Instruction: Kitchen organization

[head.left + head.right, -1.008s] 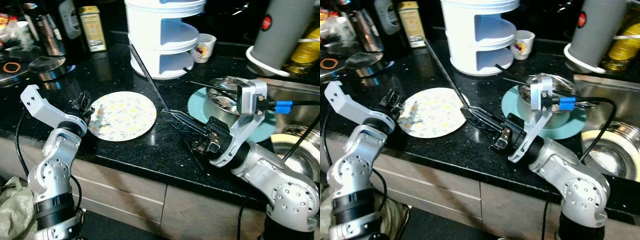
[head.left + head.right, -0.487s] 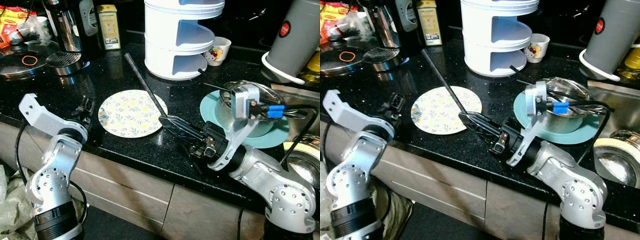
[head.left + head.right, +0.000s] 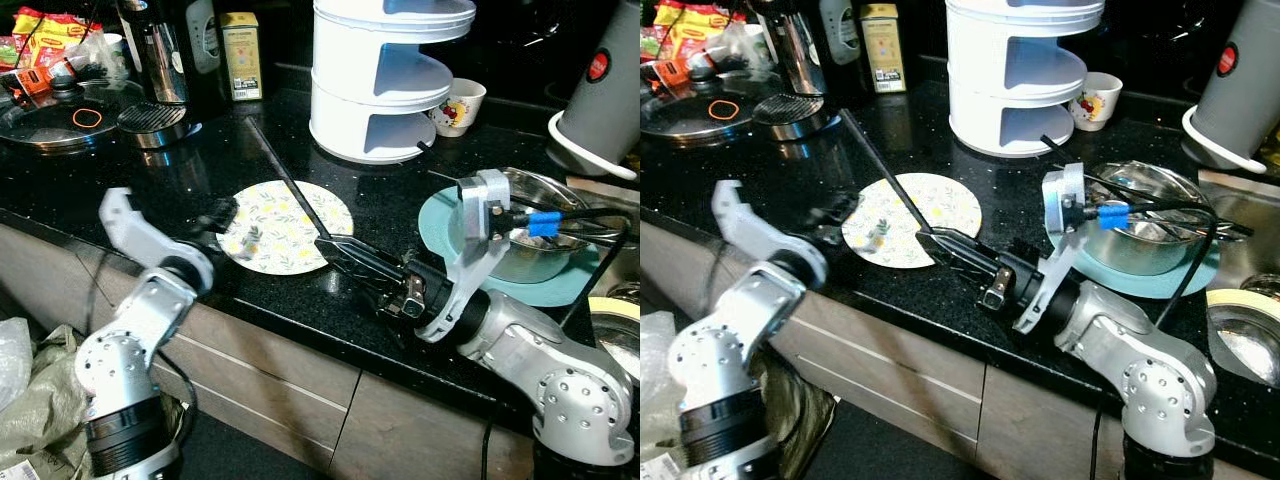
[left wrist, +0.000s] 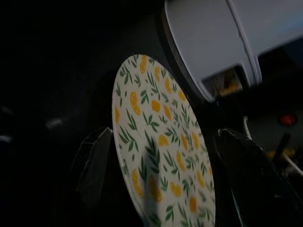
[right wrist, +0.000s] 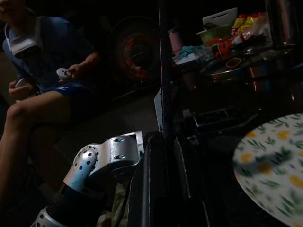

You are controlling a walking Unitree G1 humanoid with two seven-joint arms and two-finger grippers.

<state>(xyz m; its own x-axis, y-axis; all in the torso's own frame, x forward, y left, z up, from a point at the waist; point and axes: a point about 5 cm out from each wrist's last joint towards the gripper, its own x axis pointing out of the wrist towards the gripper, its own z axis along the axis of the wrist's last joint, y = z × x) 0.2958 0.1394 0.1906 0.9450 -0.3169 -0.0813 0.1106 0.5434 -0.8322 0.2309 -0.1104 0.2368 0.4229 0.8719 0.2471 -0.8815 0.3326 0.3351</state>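
Note:
A round plate [image 3: 290, 225] with a yellow-and-green leaf print lies flat on the black counter [image 3: 120, 180]. My left gripper [image 3: 225, 215] is open at the plate's left rim. In the left wrist view its fingers [image 4: 92, 165] stand on either side of the plate [image 4: 161, 156]. My right gripper [image 3: 325, 243] reaches in from the right, its tips over the plate's right rim. It is shut on a thin black rod [image 3: 285, 175] that slants away across the plate toward the back of the counter.
A white tiered rack [image 3: 385, 80] and a small printed cup [image 3: 460, 105] stand behind the plate. A steel bowl [image 3: 525, 265] sits on a teal plate [image 3: 440, 210] at the right, next to a grey kettle [image 3: 605, 90]. A pan lid [image 3: 60, 105] lies back left. A seated person [image 5: 42, 71] shows beyond the counter edge.
The camera has shifted. My left gripper has moved right, from beside the plate to its left rim. My right gripper and the rod have stayed over the plate's right rim.

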